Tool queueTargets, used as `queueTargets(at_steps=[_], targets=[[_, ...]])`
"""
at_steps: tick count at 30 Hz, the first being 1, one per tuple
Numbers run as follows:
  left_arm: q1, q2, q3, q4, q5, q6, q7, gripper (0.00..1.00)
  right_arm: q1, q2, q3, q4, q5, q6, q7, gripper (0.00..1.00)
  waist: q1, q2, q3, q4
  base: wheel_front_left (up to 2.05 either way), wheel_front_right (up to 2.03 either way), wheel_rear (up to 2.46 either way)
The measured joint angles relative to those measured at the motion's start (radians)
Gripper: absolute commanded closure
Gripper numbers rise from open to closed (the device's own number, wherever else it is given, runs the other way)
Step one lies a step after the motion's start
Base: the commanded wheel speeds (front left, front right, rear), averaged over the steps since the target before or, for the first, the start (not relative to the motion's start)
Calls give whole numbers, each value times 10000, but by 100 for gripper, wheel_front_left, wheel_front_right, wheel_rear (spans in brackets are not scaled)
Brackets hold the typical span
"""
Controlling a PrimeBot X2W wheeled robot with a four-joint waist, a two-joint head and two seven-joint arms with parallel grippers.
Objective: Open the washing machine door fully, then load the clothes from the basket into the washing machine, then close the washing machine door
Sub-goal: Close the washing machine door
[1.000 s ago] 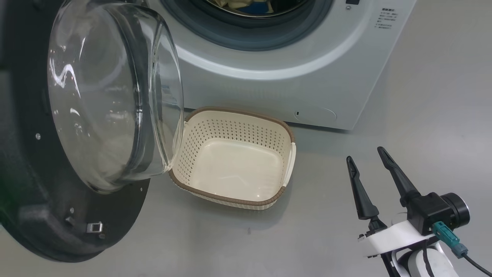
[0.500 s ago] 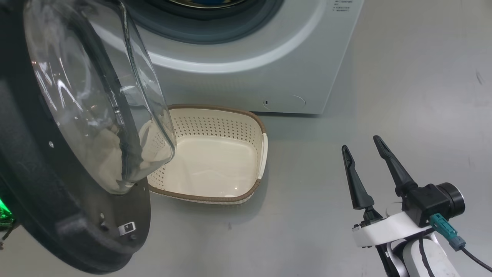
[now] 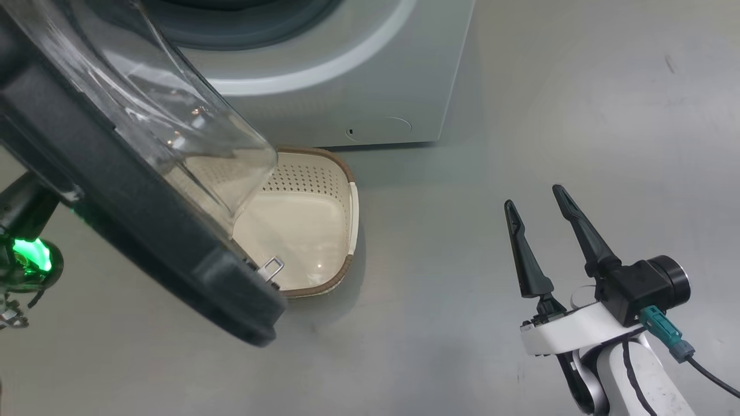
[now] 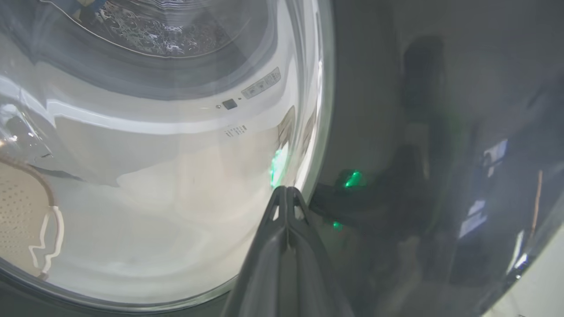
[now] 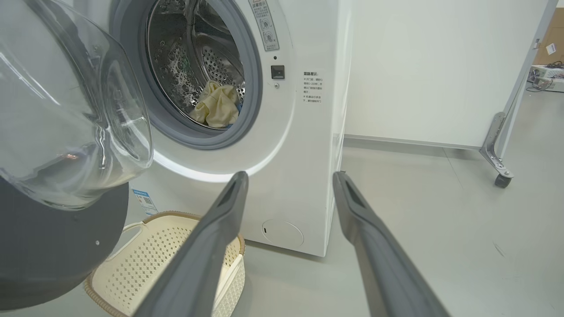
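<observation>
the washing machine (image 5: 304, 145) is white, with a grey rubber gasket (image 5: 254, 88) and a steel drum (image 5: 211, 57) dotted with holes. a small blue label (image 5: 143, 200) shows low on its left. the clothes (image 5: 216, 108) are pale yellow with a glimpse of blue. the washing machine door (image 3: 144, 231) has a black rim and clear glass. the basket (image 3: 315, 173) is cream, its walls perforated in rows, its rim brown and woven-looking, its handle white. the floor (image 3: 520, 115) is plain grey. the right gripper (image 3: 533, 196) has black fingers, a white wrist and a teal plug. a green light (image 3: 32, 254) glows at the left.
</observation>
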State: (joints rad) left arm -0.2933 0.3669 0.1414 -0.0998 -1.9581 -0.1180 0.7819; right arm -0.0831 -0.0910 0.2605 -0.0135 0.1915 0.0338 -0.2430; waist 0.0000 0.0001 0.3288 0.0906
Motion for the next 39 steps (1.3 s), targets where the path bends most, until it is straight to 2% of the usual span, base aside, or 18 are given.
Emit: queueTargets(at_steps=[13,22,39], targets=[[-1641,-376,-414,537,593,186,-719,100,-608,123,163,98,2,94,-12,0,0,0,680,-792,0,0,0],[-2794,-616,-163,1469,874,385,-1632,100,-1056,244,428,224,8,167,-88,0,0,0,1138,-1422,0,0,0],[-4685,-604,171,2853,2113,334,-3147,100,-1774,297,637,267,127,255,-90,0,0,0,1903,-2381,0,0,0]])
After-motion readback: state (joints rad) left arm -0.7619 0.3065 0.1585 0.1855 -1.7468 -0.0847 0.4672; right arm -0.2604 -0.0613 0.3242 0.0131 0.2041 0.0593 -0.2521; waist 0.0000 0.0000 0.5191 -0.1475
